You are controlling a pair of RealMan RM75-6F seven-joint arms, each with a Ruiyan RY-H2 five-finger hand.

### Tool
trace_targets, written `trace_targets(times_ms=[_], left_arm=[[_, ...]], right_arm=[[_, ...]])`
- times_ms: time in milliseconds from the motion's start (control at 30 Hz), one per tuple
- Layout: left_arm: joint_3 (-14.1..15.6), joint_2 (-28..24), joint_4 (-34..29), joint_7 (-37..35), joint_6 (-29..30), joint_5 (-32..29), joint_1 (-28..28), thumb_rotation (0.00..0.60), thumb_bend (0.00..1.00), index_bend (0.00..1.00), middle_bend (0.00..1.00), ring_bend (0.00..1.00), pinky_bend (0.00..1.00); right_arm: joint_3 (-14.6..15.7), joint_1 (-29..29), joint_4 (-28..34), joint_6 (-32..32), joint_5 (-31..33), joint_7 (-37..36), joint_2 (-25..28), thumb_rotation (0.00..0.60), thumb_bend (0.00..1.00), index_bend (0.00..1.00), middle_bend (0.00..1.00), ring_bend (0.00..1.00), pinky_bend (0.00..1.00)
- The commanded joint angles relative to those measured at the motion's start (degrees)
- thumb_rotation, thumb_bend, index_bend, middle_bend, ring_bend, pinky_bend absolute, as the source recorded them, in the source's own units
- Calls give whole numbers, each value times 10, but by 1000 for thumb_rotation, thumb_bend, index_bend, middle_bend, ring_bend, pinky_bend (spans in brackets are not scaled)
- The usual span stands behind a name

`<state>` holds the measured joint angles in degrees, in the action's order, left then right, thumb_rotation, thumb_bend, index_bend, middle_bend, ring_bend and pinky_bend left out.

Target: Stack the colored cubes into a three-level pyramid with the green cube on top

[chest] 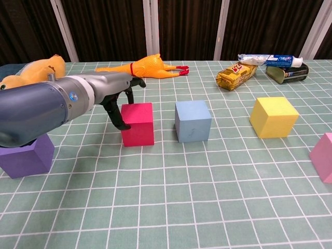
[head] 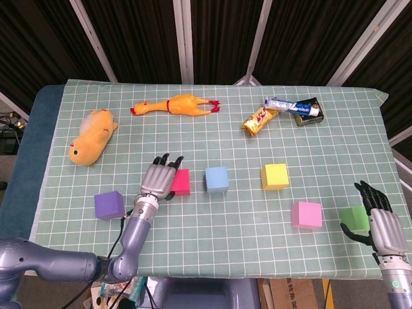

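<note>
L hand (head: pixel 158 179) sits at the red cube's (head: pixel 179 181) left face, fingers spread and pointing toward the table's far edge. Chest view: thumb down against the cube's left side, other fingers reaching over its top-left edge; contact appears made, cube rests on the cloth, not lifted. No closed grasp seen.

R hand (head: pixel 382 222) near the table's front-right corner, fingers apart, thumb out toward the green cube (head: pixel 355 218), which lies just beside the hand's left side. Touching or not: cannot tell. R hand outside chest view.

Other cubes, all flat on the checked cloth (head: pixel 212 148), none stacked:
- purple cube (head: pixel 108 205), toward front-left, left of L arm
- blue cube (head: pixel 217 179), just right of red, gap between
- yellow cube (head: pixel 275 176), right of blue, well apart
- pink cube (head: pixel 306 214), nearer front edge, between yellow and green

Far side: plush animal (head: pixel 92 136) toward left edge; rubber chicken (head: pixel 177 105) centre-left; snack wrapper (head: pixel 259 120), toothpaste tube (head: pixel 293 105) and tin (head: pixel 309 113) toward far-right.
</note>
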<state>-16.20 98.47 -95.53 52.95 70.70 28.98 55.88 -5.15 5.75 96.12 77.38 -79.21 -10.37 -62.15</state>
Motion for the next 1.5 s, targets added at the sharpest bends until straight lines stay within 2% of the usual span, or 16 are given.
trace_targets(times_ms=[33, 433, 900, 1500], left_arm=[[0, 1, 1, -3, 1, 4, 1, 600, 370, 0, 309, 57, 131], [-9, 13, 4, -14, 6, 12, 10, 600, 370, 4, 309, 57, 131], [-23, 51, 41, -3, 3, -8, 37, 600, 370, 7, 309, 58, 131], [-26, 69, 67, -9, -3, -9, 44, 600, 370, 20, 312, 72, 143]], right_arm=[[0, 0, 0, 0, 0, -1, 0, 600, 282, 0, 0, 0, 0], [0, -1, 1, 1, 0, -4, 1, 600, 282, 0, 0, 0, 0], [1, -1, 3, 0, 0, -8, 3, 600, 282, 0, 0, 0, 0], [0, -1, 2, -1, 2, -11, 4, 600, 282, 0, 0, 0, 0]])
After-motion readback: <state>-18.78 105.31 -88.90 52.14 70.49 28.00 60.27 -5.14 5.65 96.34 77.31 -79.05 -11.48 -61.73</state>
